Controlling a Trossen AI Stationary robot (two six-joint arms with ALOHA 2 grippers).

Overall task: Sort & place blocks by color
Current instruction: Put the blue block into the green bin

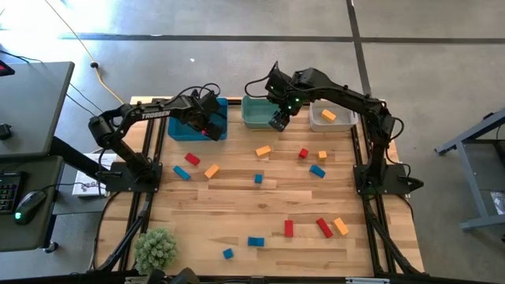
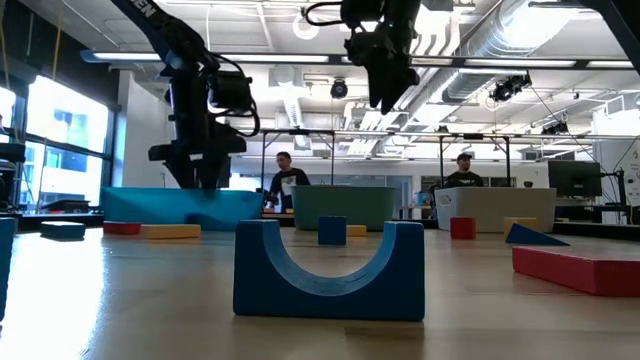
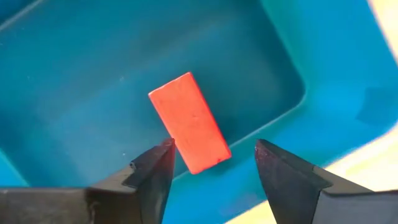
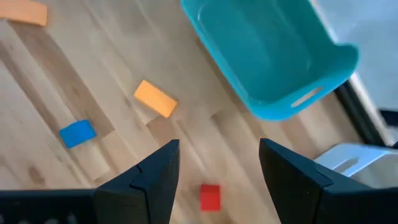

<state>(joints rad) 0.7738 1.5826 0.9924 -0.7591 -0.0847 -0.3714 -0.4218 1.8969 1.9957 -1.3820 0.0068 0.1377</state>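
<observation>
My left gripper (image 1: 207,127) hangs open over the blue bin (image 1: 189,130), fingers pointing down. In the left wrist view a red bar block (image 3: 189,123) shows inside the blue bin (image 3: 74,93), below my left gripper (image 3: 214,149) and narrower than the gap between its fingers. Whether it lies on the bin's floor I cannot tell. My right gripper (image 1: 278,120) is open and holds nothing, raised beside the teal bin (image 1: 259,113). Below my right gripper (image 4: 219,152) lie an orange block (image 4: 155,98), a blue block (image 4: 78,133) and a red block (image 4: 210,197).
The white-grey bin (image 1: 332,122) at the far right holds an orange block (image 1: 328,115). Several red, blue and orange blocks lie scattered on the wooden table (image 1: 237,205), among them a blue arch (image 2: 328,270) near the front edge. A green plant (image 1: 156,248) stands at the near left corner.
</observation>
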